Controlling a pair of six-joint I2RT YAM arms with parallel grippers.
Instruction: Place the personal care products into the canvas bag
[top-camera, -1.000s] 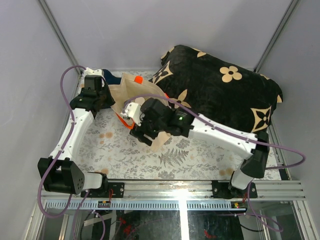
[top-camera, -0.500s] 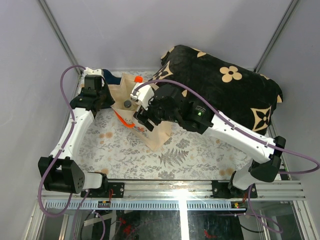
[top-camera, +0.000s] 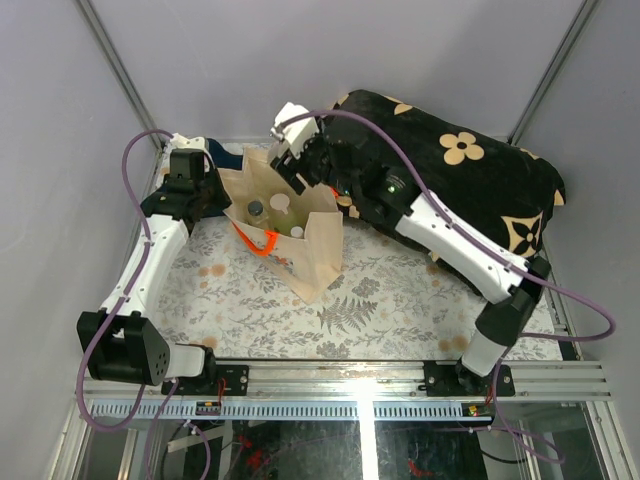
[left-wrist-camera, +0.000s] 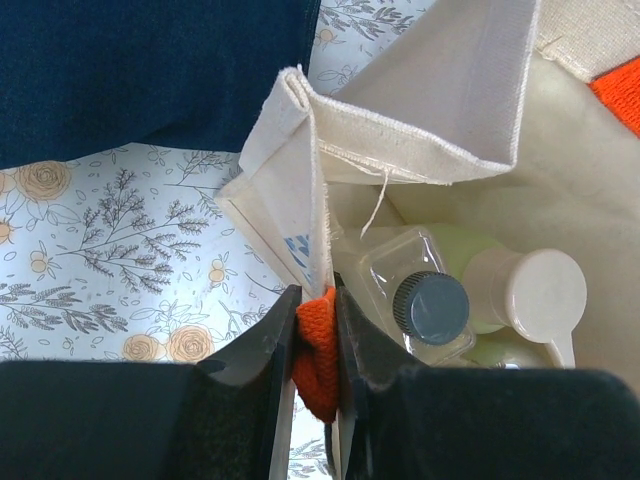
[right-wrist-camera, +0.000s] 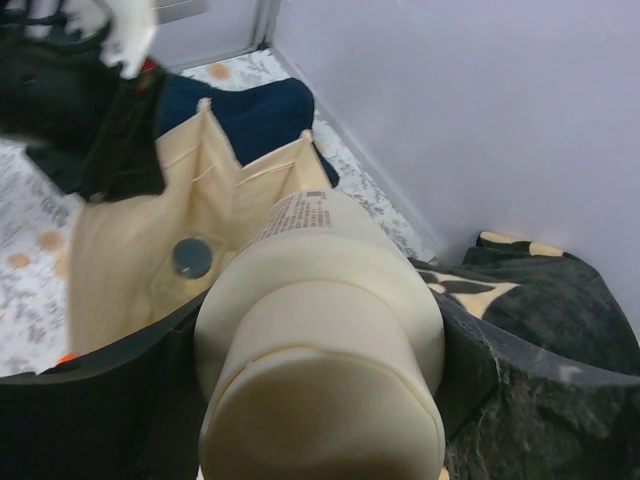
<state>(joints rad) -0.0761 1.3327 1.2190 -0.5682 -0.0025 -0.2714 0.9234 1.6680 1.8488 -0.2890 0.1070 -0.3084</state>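
Orange handle (left-wrist-camera: 318, 352) is sitting pinched in the left gripper (left-wrist-camera: 311, 300), jaws near-closed, propping the canvas bag (top-camera: 318, 240) open centre-left. Right gripper (top-camera: 293, 168) is clamping the cream squat round bottle (right-wrist-camera: 320, 300) above the bag's far rim. Its long axis is tilting down, base toward the mouth, cap toward the wrist. Risk: released here, it's likely clipping the rim and rolling toward the cushion (top-camera: 450, 180).
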